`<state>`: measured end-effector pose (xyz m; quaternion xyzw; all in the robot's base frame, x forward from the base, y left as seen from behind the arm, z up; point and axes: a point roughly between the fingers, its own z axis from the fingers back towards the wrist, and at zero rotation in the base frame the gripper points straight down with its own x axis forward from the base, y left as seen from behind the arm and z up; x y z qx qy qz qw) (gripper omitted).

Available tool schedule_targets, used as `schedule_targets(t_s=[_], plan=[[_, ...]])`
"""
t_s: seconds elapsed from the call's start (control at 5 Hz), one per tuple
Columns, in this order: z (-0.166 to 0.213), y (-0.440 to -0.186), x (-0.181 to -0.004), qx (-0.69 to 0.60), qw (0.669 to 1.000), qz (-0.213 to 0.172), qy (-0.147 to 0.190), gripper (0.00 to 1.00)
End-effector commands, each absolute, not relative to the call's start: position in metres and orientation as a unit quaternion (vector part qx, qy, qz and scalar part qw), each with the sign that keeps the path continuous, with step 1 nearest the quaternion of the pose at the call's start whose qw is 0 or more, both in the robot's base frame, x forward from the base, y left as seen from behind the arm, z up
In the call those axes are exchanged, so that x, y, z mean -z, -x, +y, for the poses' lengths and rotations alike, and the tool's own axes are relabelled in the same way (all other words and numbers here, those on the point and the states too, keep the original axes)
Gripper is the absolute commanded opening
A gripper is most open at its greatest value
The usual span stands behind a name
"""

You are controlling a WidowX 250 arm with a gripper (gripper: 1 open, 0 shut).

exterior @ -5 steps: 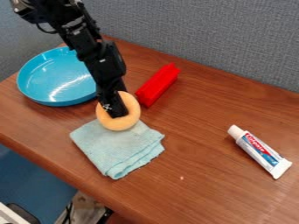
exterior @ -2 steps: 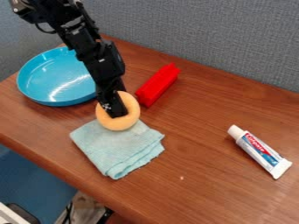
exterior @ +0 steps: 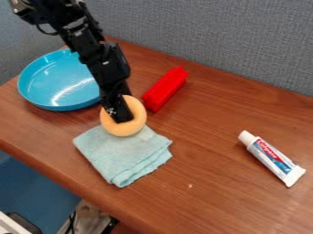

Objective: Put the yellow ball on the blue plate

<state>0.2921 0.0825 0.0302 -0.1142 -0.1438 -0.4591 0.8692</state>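
Note:
The yellow ball (exterior: 127,122) rests on the far edge of a light teal cloth (exterior: 120,151), just right of the blue plate (exterior: 55,80). My gripper (exterior: 117,111) comes down from the upper left onto the ball's top, its dark fingers shut on the ball. The black arm hides part of the plate's right rim. Nothing lies in the plate.
A red rectangular block (exterior: 166,88) lies just right of the ball. A toothpaste tube (exterior: 270,157) lies at the right on the wooden table (exterior: 208,128). The table's front edge runs close below the cloth.

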Motion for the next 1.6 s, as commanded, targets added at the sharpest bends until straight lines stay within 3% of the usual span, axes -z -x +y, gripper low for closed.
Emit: schedule_targets(t_s=[0.0, 1.4], plan=[[0.085, -0.282, 0.008, 0.444, 0.874, -0.115, 0.159, 0.00], [0.092, -0.282, -0.007, 0.442, 0.875, -0.124, 0.154, 0.00]])
